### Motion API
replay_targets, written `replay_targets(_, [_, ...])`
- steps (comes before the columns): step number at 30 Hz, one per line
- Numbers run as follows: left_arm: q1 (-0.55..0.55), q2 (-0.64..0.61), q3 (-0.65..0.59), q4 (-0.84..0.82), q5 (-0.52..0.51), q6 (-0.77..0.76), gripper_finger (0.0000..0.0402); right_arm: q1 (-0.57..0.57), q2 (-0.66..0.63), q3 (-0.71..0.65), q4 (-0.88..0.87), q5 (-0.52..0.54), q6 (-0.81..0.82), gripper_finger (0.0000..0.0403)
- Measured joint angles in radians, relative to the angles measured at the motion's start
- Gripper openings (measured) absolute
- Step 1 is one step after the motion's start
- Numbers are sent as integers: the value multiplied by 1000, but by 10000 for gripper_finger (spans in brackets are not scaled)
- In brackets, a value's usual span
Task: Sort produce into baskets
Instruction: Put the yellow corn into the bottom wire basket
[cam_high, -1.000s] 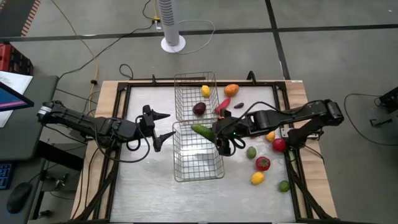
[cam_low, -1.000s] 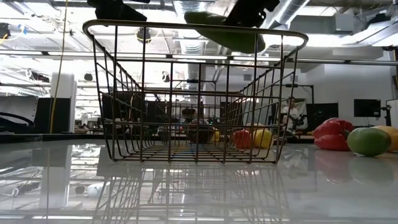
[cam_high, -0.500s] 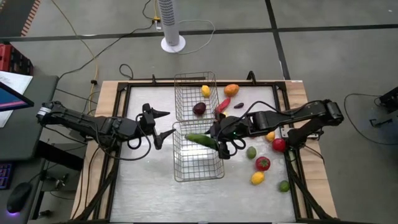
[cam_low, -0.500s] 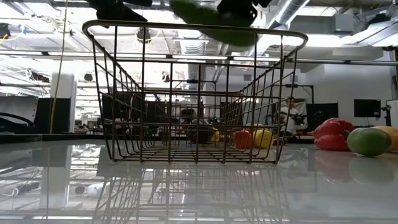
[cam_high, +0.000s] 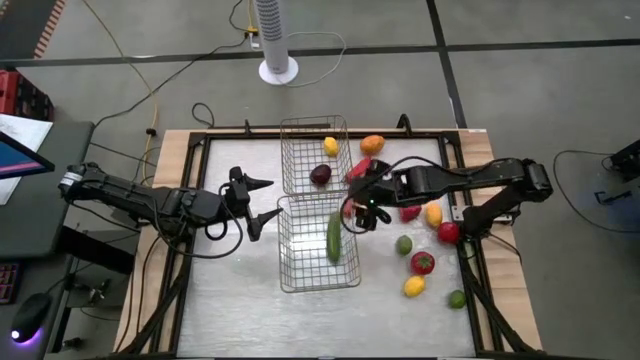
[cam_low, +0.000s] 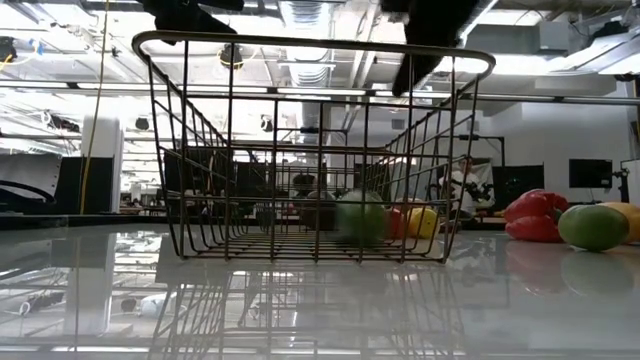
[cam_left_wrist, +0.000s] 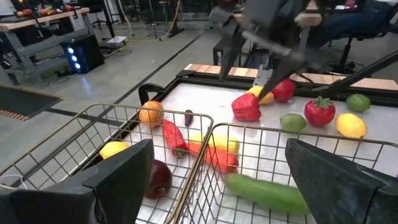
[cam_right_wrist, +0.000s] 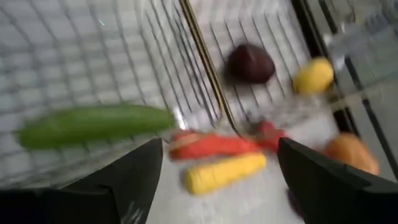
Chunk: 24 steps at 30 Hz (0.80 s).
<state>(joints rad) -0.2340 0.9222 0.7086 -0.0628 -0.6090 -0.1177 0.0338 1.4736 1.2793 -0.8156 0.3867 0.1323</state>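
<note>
Just changed: half a second ago the right gripper (cam_high: 366, 203) held the cucumber (cam_high: 333, 238) in the air above the near basket (cam_high: 300, 280); now the cucumber lies on that basket's floor and the gripper has drawn back toward 1 o'clock, past the basket's right wall.
Meaning for the task: one piece looks delivered. Judging by what remains on the table, most of the sorting is still to do.
Cucumber: in the near basket, toward its right side, lying lengthwise from 12 to 6 o'clock in the overhead view.
Cucumber relative to right gripper: at about 7 o'clock from the gripper, near it but apart, with the basket wall between them.
Right gripper: fingers spread wide and empty, hanging over the table just right of where the two baskets meet.
Left gripper (cam_high: 262, 204): fingers spread wide, empty, waiting just left of the near basket at 9 o'clock.
Far basket (cam_high: 292, 155): holds a dark plum (cam_high: 320, 174) and a lemon (cam_high: 331, 146).
Loose produce: an orange (cam_high: 372, 144) at 2 to 3 o'clock of the far basket; a tomato (cam_high: 423, 263), a lime (cam_high: 404, 244) and another lemon (cam_high: 414, 287) at 3 to 4 o'clock of the near basket.
Likely next: the right gripper is well placed to reach for the yellow piece beneath it, beside the baskets.
</note>
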Motion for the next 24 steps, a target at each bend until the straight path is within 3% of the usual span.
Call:
replay_targets(12, [0, 0, 0, -13, -2, -2, 352, -176, -160, -367, 246, -93, 115, 323])
replay_targets(17, [0, 0, 0, -9, -2, -20, 352, -208, -88, -470, 376, -128, 180, 323])
replay_targets(24, [0, 0, 0, -9, -4, -23, 352, -214, 55, -480, 502, -157, 208, 323])
